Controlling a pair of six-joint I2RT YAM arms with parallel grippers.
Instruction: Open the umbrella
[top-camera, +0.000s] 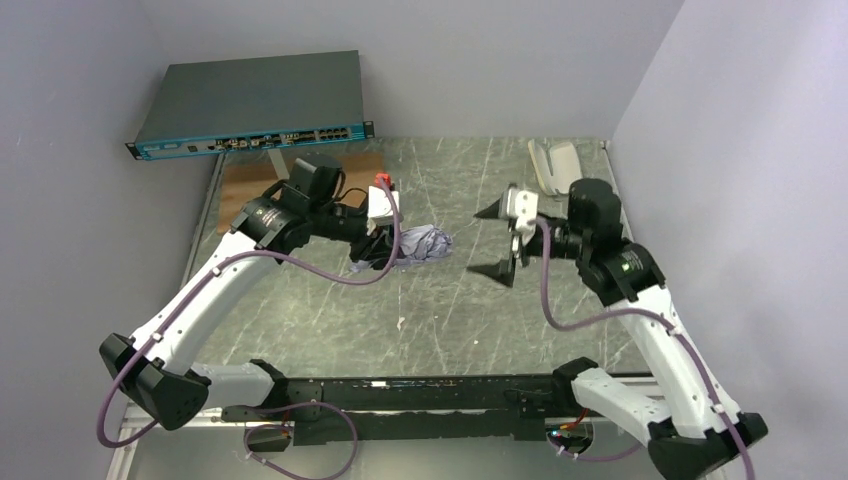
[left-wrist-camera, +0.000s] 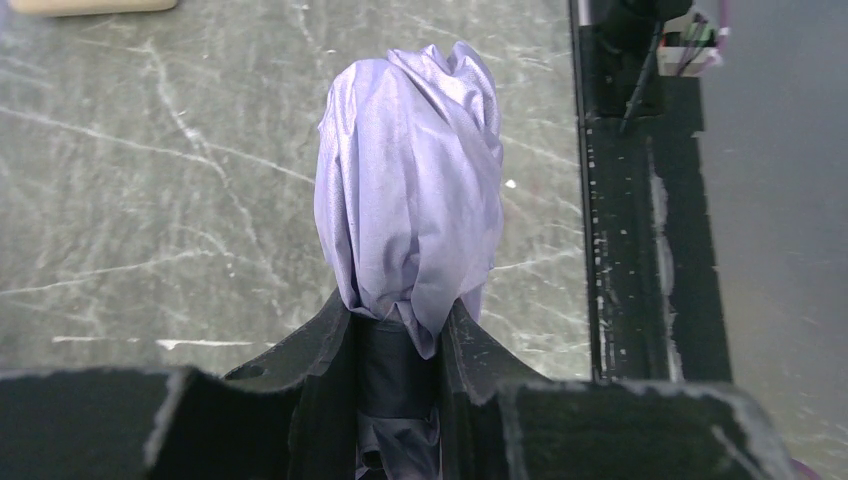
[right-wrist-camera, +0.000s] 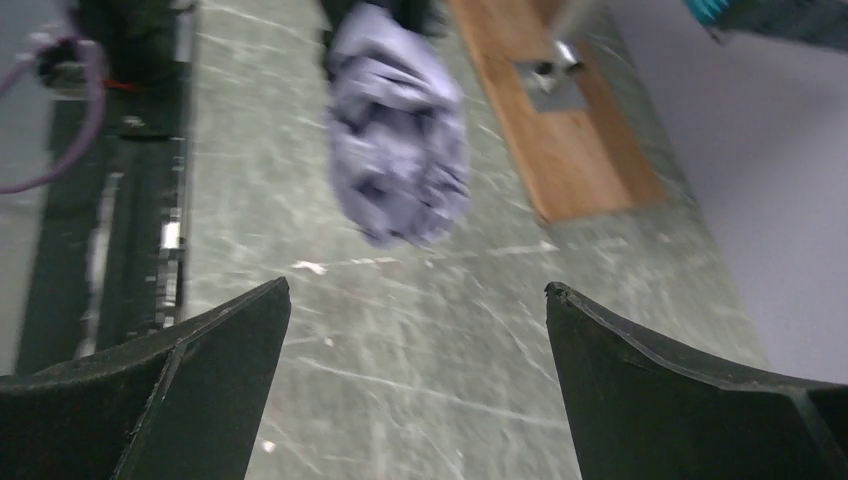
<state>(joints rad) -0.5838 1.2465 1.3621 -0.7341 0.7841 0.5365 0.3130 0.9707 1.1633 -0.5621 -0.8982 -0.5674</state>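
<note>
Left gripper (left-wrist-camera: 398, 306) clamps the bundled umbrella (left-wrist-camera: 410, 180) by its dark end. Right gripper (top-camera: 476, 242), wide open and empty, faces it nearby; a wooden board (top-camera: 243, 186) lies behind.

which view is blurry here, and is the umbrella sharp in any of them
Right wrist view: motion-smeared, the bundled silvery-lilac fabric umbrella and the wooden board soft, the open right gripper's dark fingers crisper. Left wrist view: sharp, umbrella folds clear between the left gripper's fingers. Top view: even, flat light, no strong glare; umbrella small, little detail.
</note>
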